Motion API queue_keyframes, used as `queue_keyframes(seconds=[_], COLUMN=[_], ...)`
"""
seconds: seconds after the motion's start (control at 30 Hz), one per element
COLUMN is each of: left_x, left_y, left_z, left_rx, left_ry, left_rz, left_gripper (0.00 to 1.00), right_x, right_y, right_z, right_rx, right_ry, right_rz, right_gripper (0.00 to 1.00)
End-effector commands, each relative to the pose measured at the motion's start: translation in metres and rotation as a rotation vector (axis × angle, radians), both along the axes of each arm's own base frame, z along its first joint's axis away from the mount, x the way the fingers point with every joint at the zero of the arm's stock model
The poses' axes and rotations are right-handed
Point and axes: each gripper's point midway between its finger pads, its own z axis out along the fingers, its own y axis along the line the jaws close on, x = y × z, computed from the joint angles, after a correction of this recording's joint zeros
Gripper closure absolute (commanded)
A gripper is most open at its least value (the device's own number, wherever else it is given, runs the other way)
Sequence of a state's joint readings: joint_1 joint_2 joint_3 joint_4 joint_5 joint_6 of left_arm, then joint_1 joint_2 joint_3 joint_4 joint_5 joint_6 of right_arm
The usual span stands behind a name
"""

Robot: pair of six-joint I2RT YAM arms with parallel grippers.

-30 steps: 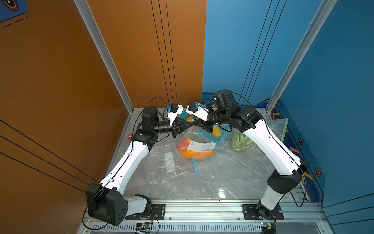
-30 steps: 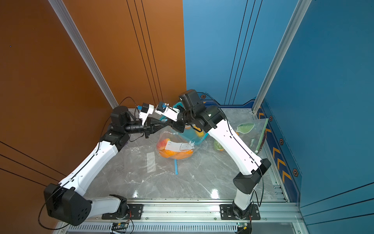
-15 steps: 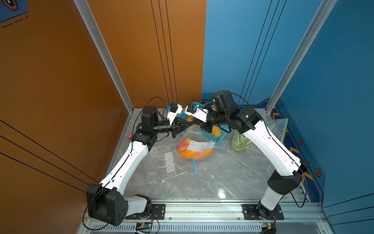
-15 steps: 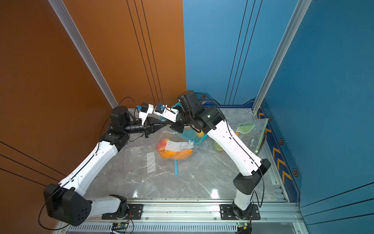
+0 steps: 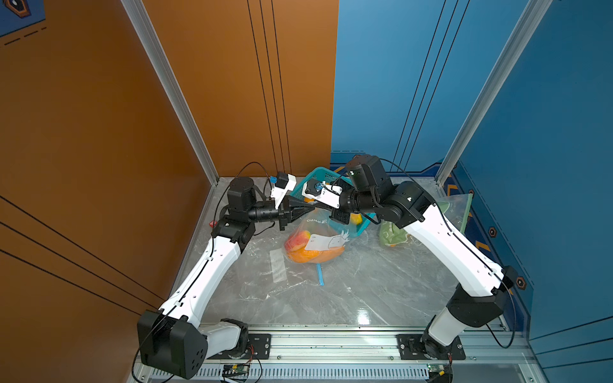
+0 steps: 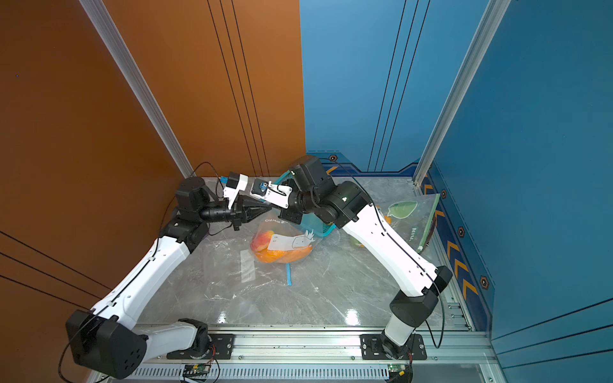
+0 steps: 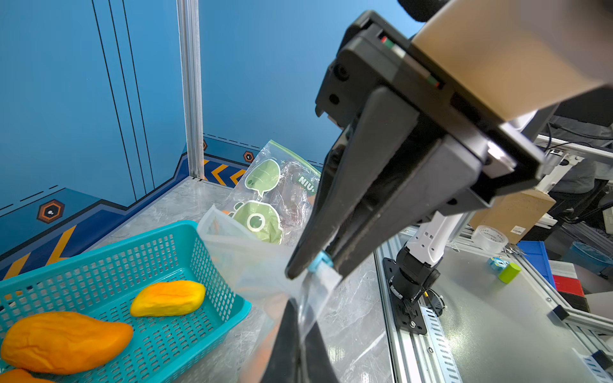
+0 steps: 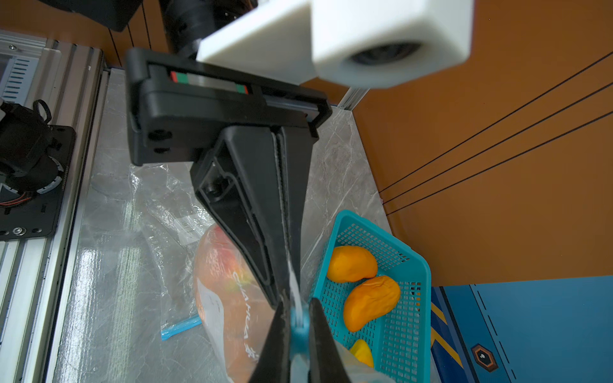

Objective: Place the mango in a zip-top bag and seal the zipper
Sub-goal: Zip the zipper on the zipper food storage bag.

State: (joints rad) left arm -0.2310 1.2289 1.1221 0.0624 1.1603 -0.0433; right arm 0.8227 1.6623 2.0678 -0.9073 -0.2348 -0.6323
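The left gripper [image 5: 311, 207] and the right gripper [image 7: 315, 265] met tip to tip above the back half of the tabletop [image 5: 381, 282], both at the raised top edge of the zip-top bag [image 5: 318, 225]. The left jaws were clenched flat on the clear film of that edge. The right jaws were pinched onto the blue slider [image 8: 298, 326] of the zipper, just beside the left tips.

The mango [image 5: 311, 253], orange with a red patch, lay inside the bag. It sat well below both pairs of jaws and slightly nearer the front edge, touched by neither, its weight hanging above the tabletop near the middle.

A teal basket [image 7: 212, 265] holding more mangoes stood just behind the bag toward the back edge. A green-printed bag [image 5: 447, 205] leaned at the right edge.
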Motion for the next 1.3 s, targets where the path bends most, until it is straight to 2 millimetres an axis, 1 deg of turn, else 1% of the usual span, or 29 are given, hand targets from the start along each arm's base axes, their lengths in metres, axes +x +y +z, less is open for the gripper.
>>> queue_keyframes(seconds=[0.0,0.03,0.1,0.13,0.2,0.33,0.4,0.53,0.6,0.8,0.9,1.0,1.07,1.13,1.23,1.27], left_x=[-0.016,-0.017,-0.02,-0.021,-0.02,-0.013,-0.01,-0.006,-0.003,0.005,0.008,0.008,0.009,0.007,0.009,0.009], left_y=[0.014,0.013,0.013,0.013,0.014,0.01,0.003,-0.013,-0.019,-0.034,-0.037,-0.039,-0.038,-0.038,-0.038,-0.039], left_z=[0.017,0.017,0.015,0.015,0.016,0.019,0.021,0.02,0.019,0.025,0.028,0.03,0.031,0.033,0.032,0.033], left_rx=[-0.027,-0.028,-0.026,-0.025,-0.024,-0.025,-0.024,-0.016,-0.013,-0.011,-0.013,-0.015,-0.015,-0.016,-0.016,-0.016], left_ry=[-0.041,-0.035,-0.042,-0.048,-0.057,-0.045,-0.045,-0.055,-0.051,-0.066,-0.067,-0.071,-0.072,-0.082,-0.078,-0.08], left_rz=[-0.034,-0.032,-0.024,-0.014,0.007,0.035,0.029,0.007,-0.005,-0.008,-0.013,-0.017,-0.015,-0.018,-0.014,-0.016], left_gripper=[0.96,0.77,0.51,0.43,0.39,0.39,0.4,0.39,0.39,0.41,0.51,0.67,0.7,0.76,0.8,0.84], right_x=[0.0,-0.002,-0.002,-0.002,-0.001,0.003,0.003,0.004,0.005,0.004,0.004,0.004,0.005,0.005,0.004,0.004], right_y=[-0.055,-0.052,-0.048,-0.046,-0.043,-0.039,-0.037,-0.035,-0.034,-0.032,-0.03,-0.029,-0.029,-0.028,-0.027,-0.026], right_z=[0.009,0.01,0.01,0.01,0.007,0.002,0.002,-0.001,-0.003,-0.006,-0.008,-0.01,-0.011,-0.011,-0.012,-0.011], right_rx=[-0.065,-0.051,-0.031,-0.026,-0.026,-0.033,-0.03,-0.033,-0.037,-0.038,-0.039,-0.041,-0.042,-0.042,-0.042,-0.041], right_ry=[-0.021,-0.019,-0.013,-0.008,0.002,0.012,0.013,0.018,0.023,0.035,0.042,0.045,0.047,0.048,0.051,0.051], right_rz=[-0.141,-0.131,-0.123,-0.122,-0.119,-0.119,-0.113,-0.113,-0.112,-0.102,-0.097,-0.093,-0.093,-0.091,-0.089,-0.086], right_gripper=[1.0,1.0,1.0,1.0,1.0,1.0,1.0,1.0,1.0,1.0,1.0,1.0,1.0,1.0,1.0,1.0])
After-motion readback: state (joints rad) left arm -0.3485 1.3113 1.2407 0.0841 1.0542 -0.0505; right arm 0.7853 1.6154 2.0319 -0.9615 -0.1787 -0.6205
